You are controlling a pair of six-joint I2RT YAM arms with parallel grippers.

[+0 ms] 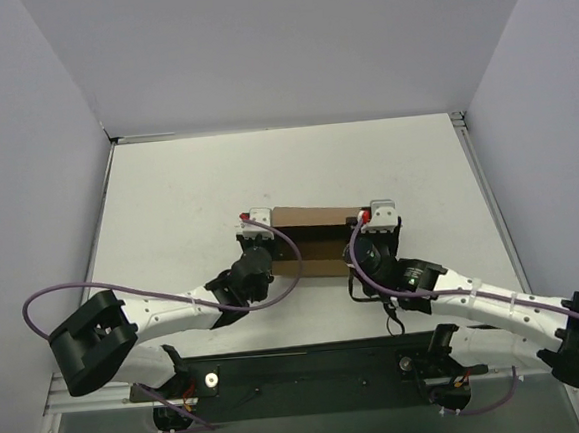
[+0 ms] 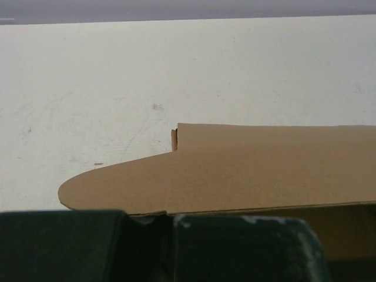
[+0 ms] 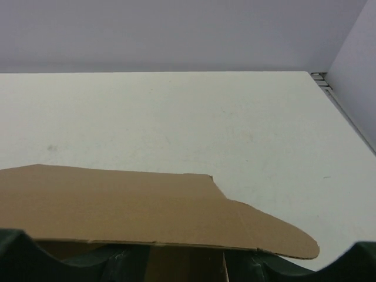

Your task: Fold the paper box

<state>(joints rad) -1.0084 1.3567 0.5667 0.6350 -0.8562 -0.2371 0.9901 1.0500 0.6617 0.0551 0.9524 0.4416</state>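
Our left claw (image 2: 170, 249) is pressed together at the left end of the paper box (image 1: 311, 237), just beside a rounded flap. Our right claw (image 3: 185, 261) stands spread at the right end. The box lies between them, mid-way across the white surface (image 1: 182, 185).

The paper box (image 2: 235, 176) showed a flat brown flap with a rounded tab at its left end, against the white table (image 2: 176, 70). Just below it, the left gripper (image 2: 170, 244) had its dark fingers pressed together.
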